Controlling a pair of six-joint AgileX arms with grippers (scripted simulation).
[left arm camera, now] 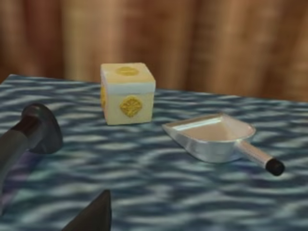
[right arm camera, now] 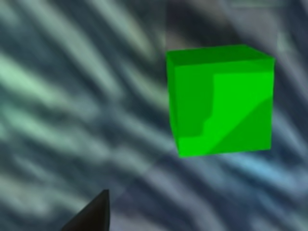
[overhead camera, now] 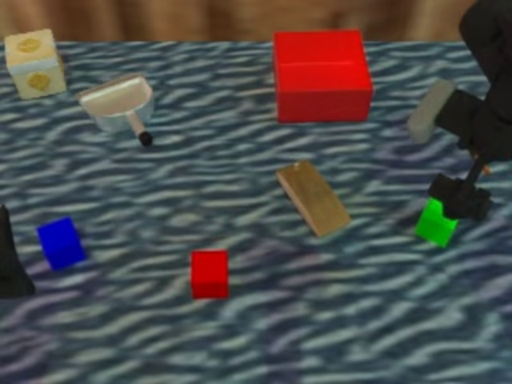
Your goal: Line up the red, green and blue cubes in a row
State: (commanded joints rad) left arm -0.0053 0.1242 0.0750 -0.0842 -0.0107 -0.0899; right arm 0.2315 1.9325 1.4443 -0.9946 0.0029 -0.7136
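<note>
With the right gripper point(overhead camera: 462, 200) poised just above the green cube point(overhead camera: 436, 222) at the frame's right edge, whether its fingers are spread I cannot tell, it should descend squarely so the fingers straddle opposite faces before closing.

Even, soft light over the table point(overhead camera: 240, 336) — no glare, no harsh contrast. Short faint shadows beside the red cube point(overhead camera: 210, 274) and blue cube point(overhead camera: 61, 242). Stepped darker shadow across the green cube point(right arm camera: 221, 101) — close and blurred.
</note>
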